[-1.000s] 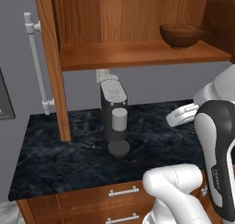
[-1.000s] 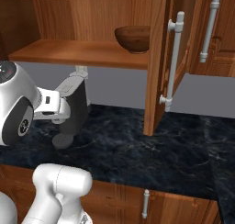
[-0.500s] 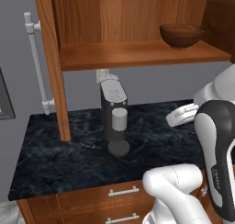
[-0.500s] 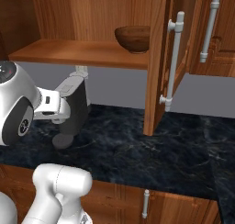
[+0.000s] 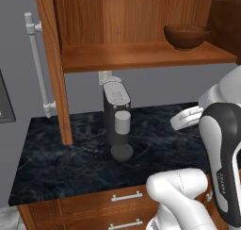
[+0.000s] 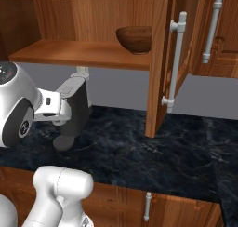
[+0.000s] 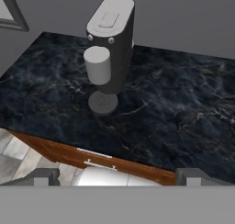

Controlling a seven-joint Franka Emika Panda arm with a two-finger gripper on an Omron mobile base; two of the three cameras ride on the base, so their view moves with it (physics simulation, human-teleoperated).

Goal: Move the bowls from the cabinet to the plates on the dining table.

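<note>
Glossy reddish-brown round bowl point(image 5: 186, 36) sits on the wooden shelf point(image 5: 141, 56) of the reddish-brown wooden wall cabinet point(image 6: 160, 58), toward the shelf's right end in the left base view; the cabinet doors stand open, each carrying a long silver bar handle point(image 6: 175, 63); below the shelf, a dark grey coffee machine with a pale grey cylinder on its front point(image 7: 110, 48) stands on the black marble counter with pale veining point(image 7: 174, 113), against the grey wall; wooden drawers with short silver handles point(image 5: 126, 196) run under the counter edge; the gripper point(image 7: 117, 176) hangs above the counter's front edge, well below the bowl, its jaws spread wide and holding nothing.
</note>
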